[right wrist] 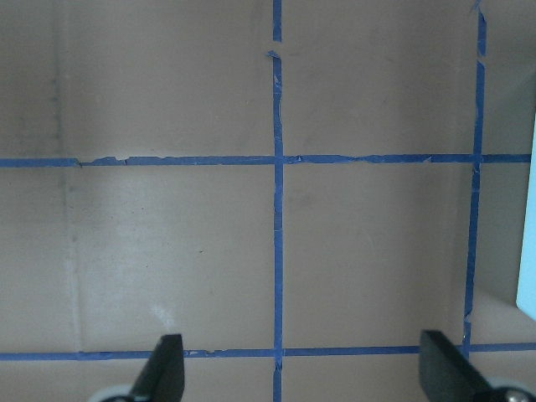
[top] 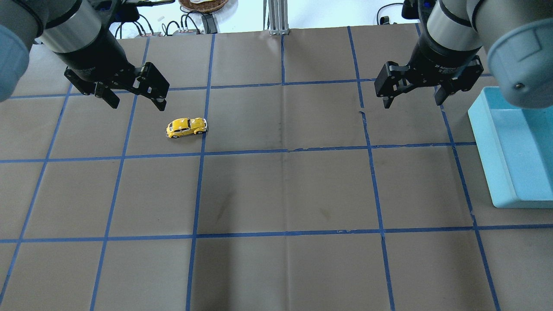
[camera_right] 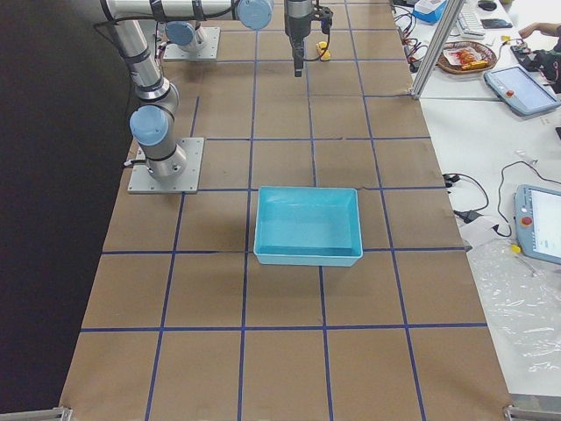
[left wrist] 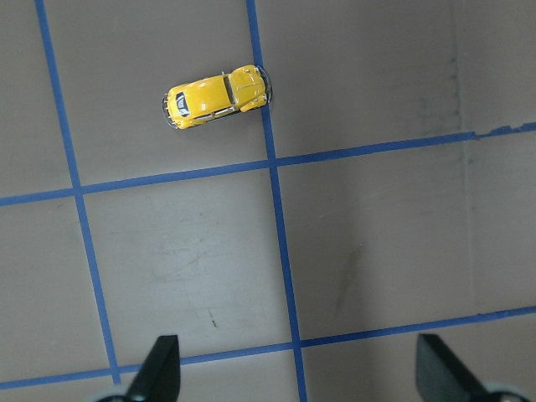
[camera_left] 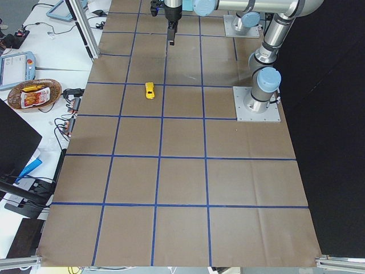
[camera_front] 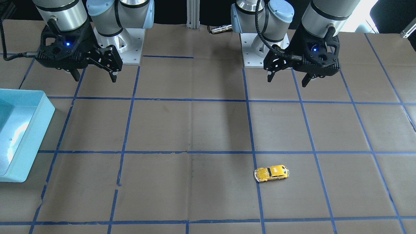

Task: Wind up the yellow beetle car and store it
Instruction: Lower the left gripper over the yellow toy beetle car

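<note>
Yellow beetle car (camera_front: 271, 173), small glossy toy w/ white bumpers & black wheels, sits upright on brown paper-covered table (camera_front: 195, 130), one end touching a blue tape line (camera_front: 252, 136), on robot's left side. Light-blue plastic bin (camera_front: 42, 126) lies well apart at the right end, prob. the storage spot. Farther back, left gripper (camera_front: 287, 79) hangs above the table, jaws spread wide, empty, pointing down, likely staged to drop onto the car. Right gripper (camera_front: 95, 78) likewise spread & empty, nr the bin.
</note>
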